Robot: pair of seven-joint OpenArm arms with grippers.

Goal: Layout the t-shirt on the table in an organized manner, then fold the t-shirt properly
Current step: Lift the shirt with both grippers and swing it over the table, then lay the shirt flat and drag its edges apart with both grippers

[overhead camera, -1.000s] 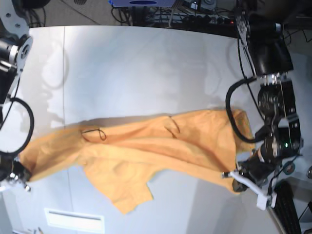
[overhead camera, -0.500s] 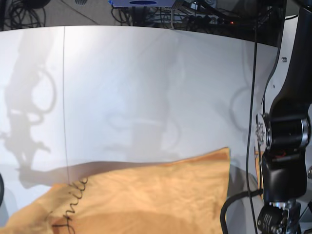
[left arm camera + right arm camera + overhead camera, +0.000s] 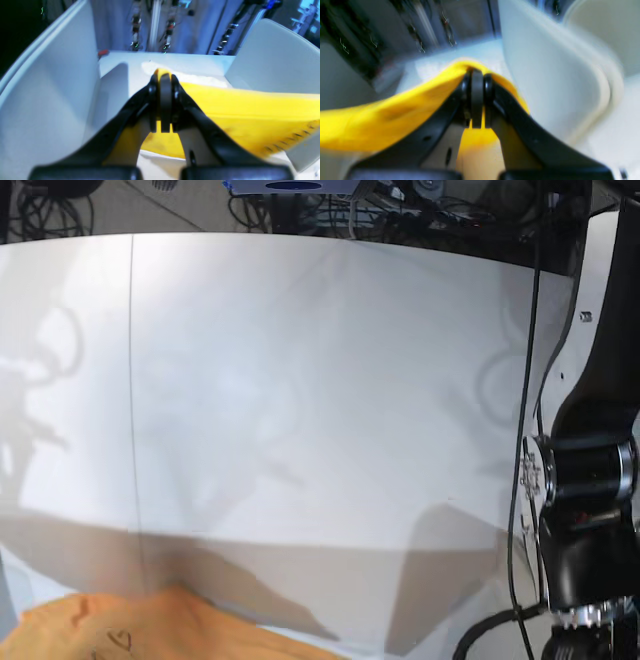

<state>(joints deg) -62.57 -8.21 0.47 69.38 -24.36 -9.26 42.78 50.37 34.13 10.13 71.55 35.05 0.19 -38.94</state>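
Left wrist view: left gripper (image 3: 161, 82) pinched tight on a corner of the t-shirt (image 3: 240, 112), cloth edge poking out past the tips. Shirt stretched taut from the jaws out to the right, long axis running sideways, a row of dark stitching near the lower right edge. Pale worktop (image 3: 190, 62) beyond.

Right wrist view: right gripper (image 3: 477, 77) clamped together on another fold of the t-shirt (image 3: 395, 115); cloth drawn off to the left in a long band, some hanging behind the jaws. Blurred.

Base view: only a strip of the t-shirt (image 3: 150, 630) visible at the bottom left edge, above the worktop (image 3: 300, 380), thin black marks on it. Neither gripper in sight; dark arm (image 3: 590, 480) at right.
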